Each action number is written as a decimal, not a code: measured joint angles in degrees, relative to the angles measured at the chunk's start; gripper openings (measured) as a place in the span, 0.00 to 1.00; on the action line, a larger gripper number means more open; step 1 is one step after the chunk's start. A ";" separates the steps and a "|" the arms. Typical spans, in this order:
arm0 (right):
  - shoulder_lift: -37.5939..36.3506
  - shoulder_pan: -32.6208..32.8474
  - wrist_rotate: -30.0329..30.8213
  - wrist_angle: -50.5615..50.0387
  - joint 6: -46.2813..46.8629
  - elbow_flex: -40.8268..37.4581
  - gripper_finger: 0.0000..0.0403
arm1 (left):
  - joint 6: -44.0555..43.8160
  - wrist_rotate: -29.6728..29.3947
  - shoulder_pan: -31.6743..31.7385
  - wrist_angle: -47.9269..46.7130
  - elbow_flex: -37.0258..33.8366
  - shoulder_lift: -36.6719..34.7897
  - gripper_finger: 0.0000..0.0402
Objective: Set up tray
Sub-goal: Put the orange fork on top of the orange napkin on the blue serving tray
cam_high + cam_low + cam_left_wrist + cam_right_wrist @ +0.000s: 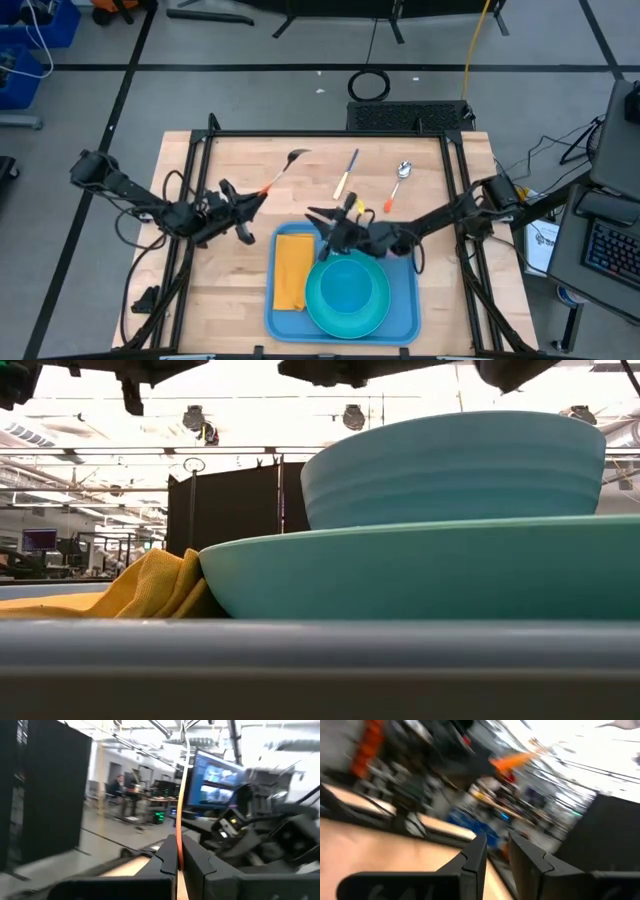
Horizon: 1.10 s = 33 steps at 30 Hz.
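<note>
The blue tray [405, 300] lies at the table's near middle. On it are a folded orange-yellow napkin [292, 270] on the left and a turquoise plate [345, 298] with a turquoise bowl [455, 465] on it. In the low view the napkin [150, 588] lies beside the plate [420, 575]. My left gripper [250, 203], left of the tray over the table, is shut on an orange-handled utensil [280, 175]. My right gripper [322, 228] hovers open over the tray's far edge, touching nothing. My left gripper pinches the utensil's orange handle [178, 847] between its two fingers. The thin shaft runs on beyond the fingertips, along the fingers. The metal head [297, 156] points toward the table's far right and looks lifted clear of the wood.
A yellow-handled knife [346, 174] and an orange-handled spoon [397, 185] lie on the wood beyond the tray. Black frame rails [190, 200] run along the table's left and right sides. Bare wood shows left and right of the tray.
</note>
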 joint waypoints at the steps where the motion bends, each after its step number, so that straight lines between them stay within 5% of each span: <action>1: 0.00 0.93 2.72 -0.06 -1.78 -0.35 0.18 | -1.31 0.02 -0.61 0.00 0.00 0.00 0.02; 9: -0.02 8.09 14.78 8.06 -10.91 -5.08 0.18 | -13.44 -1.04 -3.19 3.13 0.00 5.55 0.02; 18: -1.34 15.35 24.89 26.62 -22.57 -12.25 0.18 | -10.82 -2.15 -6.65 17.57 0.00 15.89 0.02; 22: -7.58 18.86 28.26 30.03 -20.09 -16.83 0.18 | -11.60 -3.53 -7.32 17.31 0.00 16.87 0.02; 28: -21.92 21.86 26.90 20.58 -6.77 -26.12 0.18 | -12.11 -3.42 -8.82 17.25 0.00 16.87 0.02; 33: -38.51 21.74 9.89 6.95 13.35 -35.72 0.18 | -12.11 -3.43 -9.83 17.25 0.00 16.87 0.02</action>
